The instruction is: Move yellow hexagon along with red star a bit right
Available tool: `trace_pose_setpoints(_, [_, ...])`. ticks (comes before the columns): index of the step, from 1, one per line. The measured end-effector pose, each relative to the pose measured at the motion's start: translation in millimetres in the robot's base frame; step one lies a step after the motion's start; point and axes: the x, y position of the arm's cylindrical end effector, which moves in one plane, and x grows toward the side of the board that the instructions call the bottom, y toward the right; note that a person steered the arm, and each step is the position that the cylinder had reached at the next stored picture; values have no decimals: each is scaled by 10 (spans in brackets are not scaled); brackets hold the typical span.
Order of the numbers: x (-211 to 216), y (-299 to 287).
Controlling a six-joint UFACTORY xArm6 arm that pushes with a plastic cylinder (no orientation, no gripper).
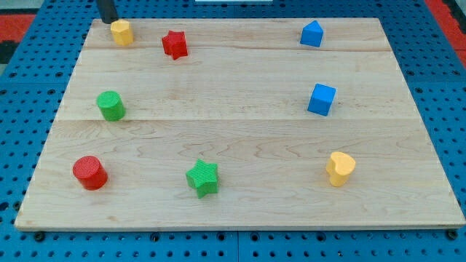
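The yellow hexagon [121, 32] sits at the top left of the wooden board [240, 211]. The red star [175, 44] lies just to its right, a small gap apart. My tip [108, 20] is at the board's top left corner, just left of and above the yellow hexagon, very close to it or touching it. The rod rises out of the view's top.
A blue block [312, 33] is at the top right and a blue cube [321, 99] below it. A yellow heart-like block [340, 167] is at the lower right. A green cylinder [111, 105], a red cylinder [89, 172] and a green star [202, 177] lie on the left and bottom.
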Motion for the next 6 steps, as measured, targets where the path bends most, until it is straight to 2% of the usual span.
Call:
trace_pose_setpoints(1, [405,786])
trace_pose_setpoints(2, [367,670])
trace_pose_setpoints(3, [314,141])
trace_pose_setpoints(4, [717,278])
trace_pose_setpoints(5, [872,433])
trace_pose_setpoints(6, [977,838])
